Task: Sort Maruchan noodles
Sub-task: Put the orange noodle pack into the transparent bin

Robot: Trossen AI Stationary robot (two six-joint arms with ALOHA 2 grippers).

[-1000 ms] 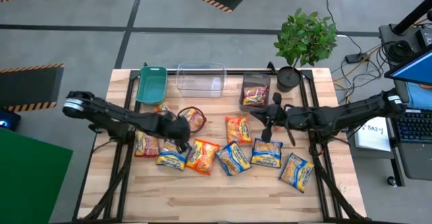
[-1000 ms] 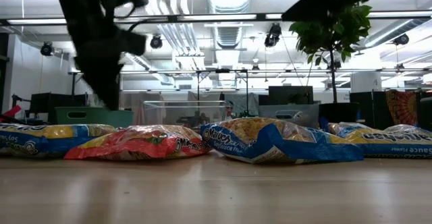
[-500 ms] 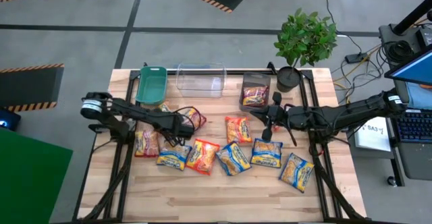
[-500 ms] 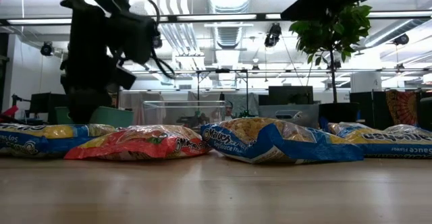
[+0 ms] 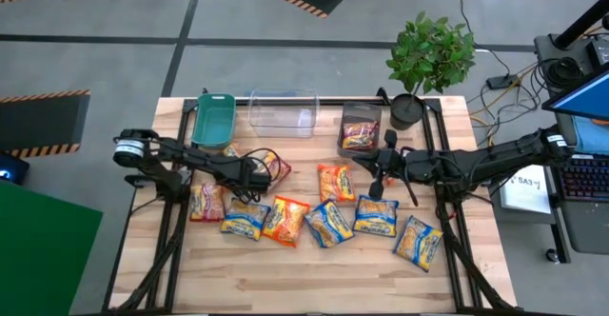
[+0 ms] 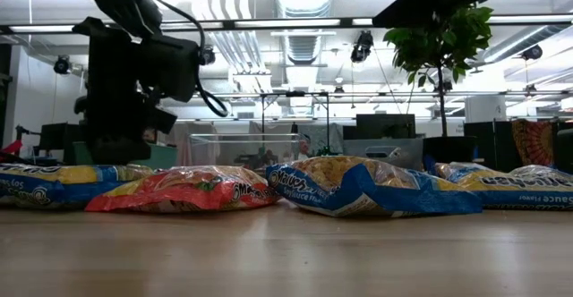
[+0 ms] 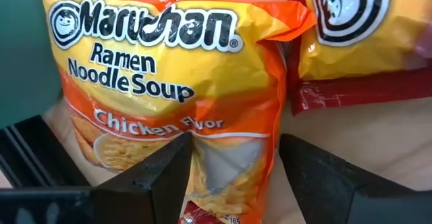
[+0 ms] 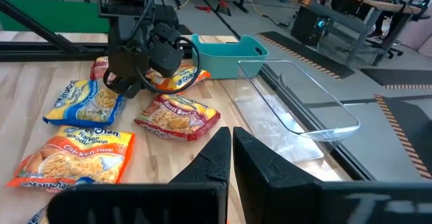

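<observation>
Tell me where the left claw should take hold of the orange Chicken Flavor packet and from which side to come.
Probably best at the bottom seam end of the orange Chicken Flavor packet, from straight above. It lies flat by the teal bin, and the left claw is open right over that end, fingers either side. A red packet crowds one long side, so stay clear of that edge.

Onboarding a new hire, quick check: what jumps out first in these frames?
The spread of noodle packets across the table's middle, blue-and-yellow, orange and red mixed. Next, the left gripper, jaws open around an orange chicken packet near the teal bin. At the back, the clear bin looks empty and the grey bin holds a red packet; the right gripper, jaws shut, waits nearby.
</observation>
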